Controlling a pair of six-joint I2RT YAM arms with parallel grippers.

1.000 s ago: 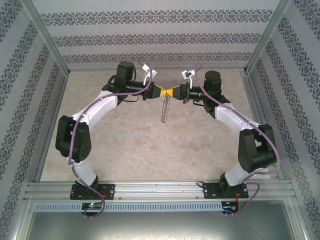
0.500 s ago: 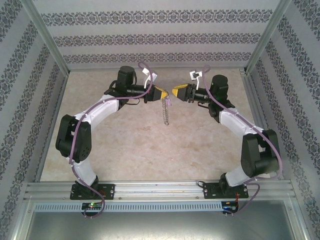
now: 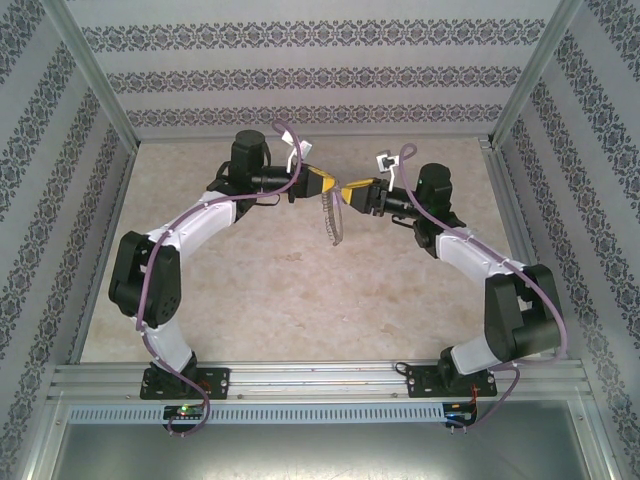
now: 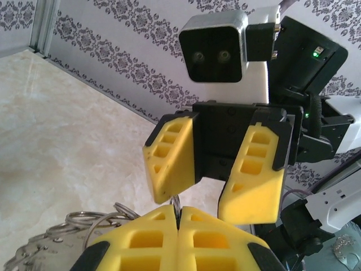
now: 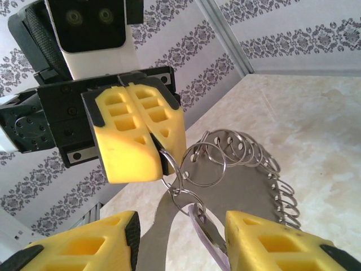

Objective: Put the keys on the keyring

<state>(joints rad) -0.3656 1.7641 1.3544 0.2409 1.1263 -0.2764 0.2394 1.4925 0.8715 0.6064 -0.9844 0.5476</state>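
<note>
Right wrist view: left pincer (image 5: 162,160) clamps the keyring (image 5: 275,186), while right pincer (image 5: 180,228) gapes near it.

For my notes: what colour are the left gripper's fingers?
Yellow; the fingers show best in the right wrist view.

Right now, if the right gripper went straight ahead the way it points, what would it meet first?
Probably the keyring hanging from the shut left gripper, with the key low between the right gripper's open fingers; the left gripper sits behind. Depth is unclear.
</note>
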